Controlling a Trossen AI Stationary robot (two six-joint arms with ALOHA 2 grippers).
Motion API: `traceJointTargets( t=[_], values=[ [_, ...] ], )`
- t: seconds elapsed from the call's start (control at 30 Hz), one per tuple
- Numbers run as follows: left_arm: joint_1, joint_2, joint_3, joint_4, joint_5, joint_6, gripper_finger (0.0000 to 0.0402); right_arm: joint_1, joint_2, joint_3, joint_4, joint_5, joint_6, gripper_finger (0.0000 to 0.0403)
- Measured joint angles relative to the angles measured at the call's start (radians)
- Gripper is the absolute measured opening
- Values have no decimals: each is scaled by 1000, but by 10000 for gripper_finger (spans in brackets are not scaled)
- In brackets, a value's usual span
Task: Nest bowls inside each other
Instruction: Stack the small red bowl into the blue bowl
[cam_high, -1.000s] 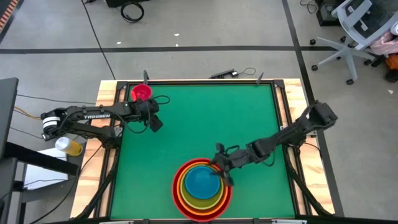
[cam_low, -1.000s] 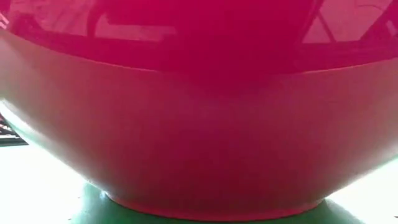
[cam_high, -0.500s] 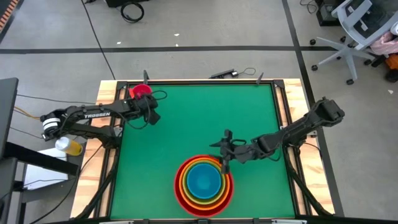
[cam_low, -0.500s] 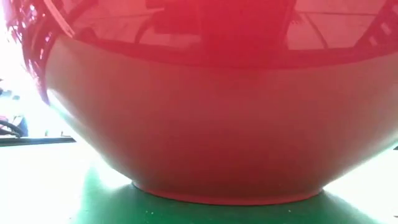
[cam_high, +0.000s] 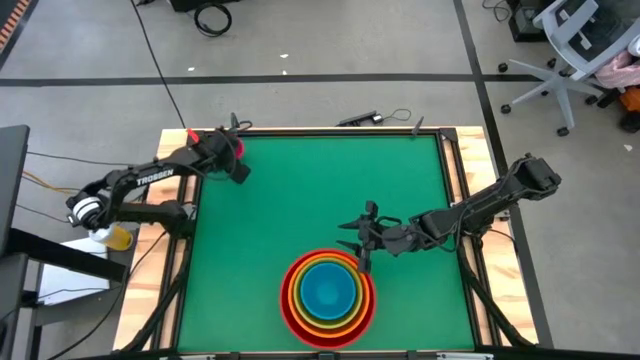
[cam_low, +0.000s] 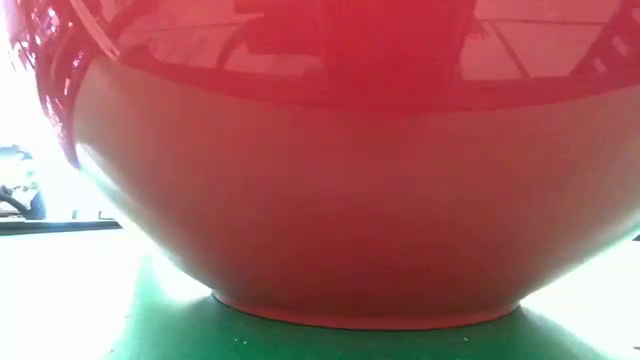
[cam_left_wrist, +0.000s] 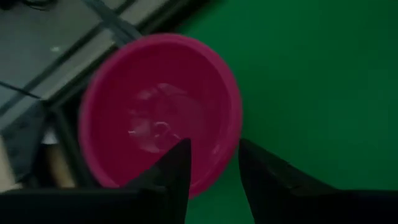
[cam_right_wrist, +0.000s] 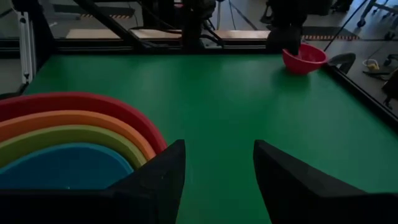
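Observation:
Four nested bowls, red (cam_high: 290, 305) outermost, then orange, yellow-green and blue (cam_high: 327, 291), rest on the green table (cam_high: 330, 180) near its near edge. The red bowl (cam_low: 330, 200) fills the low view. The small pink bowl (cam_left_wrist: 158, 109) sits at the far left corner (cam_high: 237, 146), partly hidden by my left gripper (cam_high: 234, 158), which stands over it, open, its fingers astride the rim. My right gripper (cam_high: 353, 245) hovers open, with nothing in it, just beyond the stack's far right rim (cam_right_wrist: 74, 99). My left gripper (cam_left_wrist: 214, 146) comes slanting down at the pink bowl, with one finger (cam_left_wrist: 177, 165) over the inside and the other (cam_left_wrist: 261, 171) outside the rim (cam_left_wrist: 231, 140). Whether the fingers touch the rim, I cannot tell.
The table's metal rails and wooden border (cam_high: 452, 160) frame the green mat. A cable and a small tool (cam_high: 372, 118) lie at the far edge. A yellow object (cam_high: 115, 236) sits beside the left arm's base. Bare green mat lies between the two bowl spots.
My left gripper has swung toward the far left corner and now stands over the pink bowl. My right gripper has risen off the stack, drawn back toward the far side and tipped closer to level. The stack shifted slightly at first, then stayed still.

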Motion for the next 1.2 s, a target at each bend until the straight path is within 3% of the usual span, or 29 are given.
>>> traceJointTargets(
  t=[0.4, 0.57, 0.73, 0.93, 1.07, 1.2],
  values=[
    [18, 188, 0, 37, 45, 78, 98, -5, 0, 0, -6, -1, -4, 194],
    [-62, 188, 2, 61, 6, 206, 19, -8, 0, 0, -39, 25, 29, 194],
    [-291, 133, 0, 49, 0, 324, 13, -35, 0, 0, -75, 77, 144, 194],
    [-665, 87, 1, 141, -19, 508, 13, -135, 0, 0, -121, 86, 206, 194],
    [-882, 85, 2, 215, -22, 664, 13, -201, 0, 0, -108, 11, 61, 195],
    [-993, 85, 66, 210, -24, 652, 13, -233, 0, 0, -68, -171, -159, 195]
  ],
)
